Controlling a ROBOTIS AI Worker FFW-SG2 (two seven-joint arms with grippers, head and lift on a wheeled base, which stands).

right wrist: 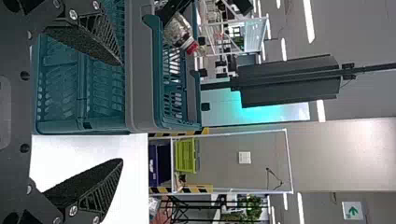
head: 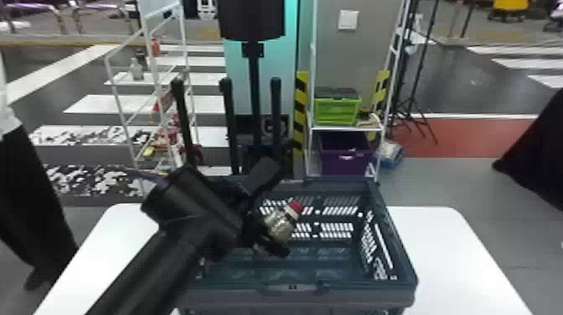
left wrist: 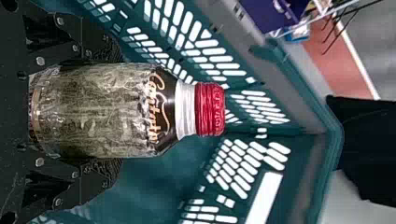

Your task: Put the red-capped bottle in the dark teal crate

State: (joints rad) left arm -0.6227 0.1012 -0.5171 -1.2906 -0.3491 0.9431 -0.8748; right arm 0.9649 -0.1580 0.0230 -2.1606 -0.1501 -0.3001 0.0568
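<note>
A red-capped bottle [head: 282, 225] is held in the left tool [left wrist: 119, 111] over the open mouth of a dark teal crate [head: 356, 295], which sits on a white tabletop [head: 444, 247]. The tool's two black fingers are closed around the bottle's lower body, one on either side, with the neck and cap [left wrist: 210, 109] free. The bottle tilts, its cap pointing upward and toward the robot's right, against a backdrop of the crate's slotted walls. How deep it hangs relative to the rim is hard to tell. The right tool [right wrist: 120, 112], its fingers spread wide with nothing between them, waits near the crate.

The step in hand appears to be the placing itself: the bottle is carried to the crate but unreleased. The next move calls for lowering it toward the crate floor, ideally bringing it closer to upright, then parting the fingers and lifting the arm away without brushing the walls. Let go too high or at this slant, the bottle would likely drop and roll onto its side.
</note>
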